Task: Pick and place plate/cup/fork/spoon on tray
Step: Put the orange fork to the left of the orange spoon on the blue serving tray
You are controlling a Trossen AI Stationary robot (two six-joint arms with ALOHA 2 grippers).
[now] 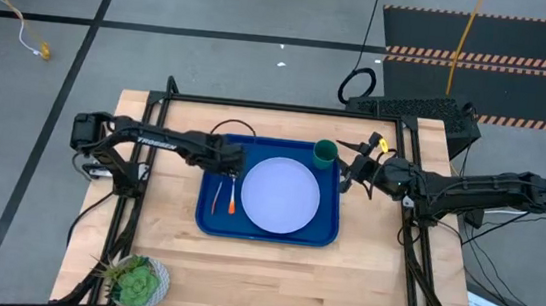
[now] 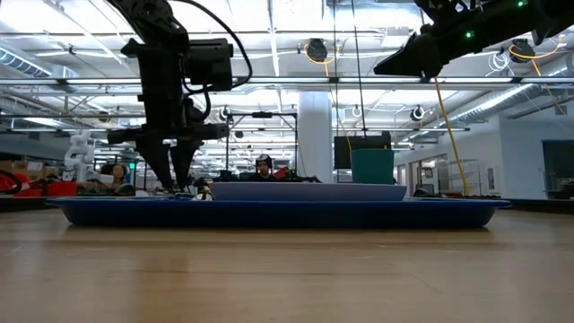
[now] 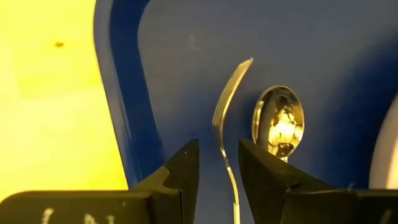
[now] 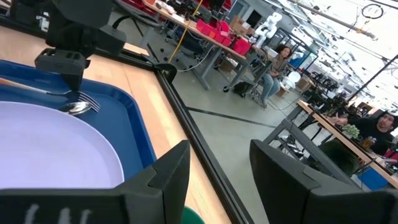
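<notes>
Blue tray [image 1: 208, 223] | left hand [image 1: 233, 172] apart astride fork [image 3: 227, 130] | right hand [image 1: 350, 168] apart, raised

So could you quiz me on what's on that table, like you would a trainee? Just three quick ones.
1. True or false: the plate lies on the tray.
2. Which item stands at the tray's far right corner in the high view? A) the cup B) the potted plant C) the spoon
3. Fill in: the left gripper is down over the tray with its open fingers on either side of the ____, while the right gripper waits raised beside the tray.

Key: 1 true; 2 A; 3 fork
</notes>
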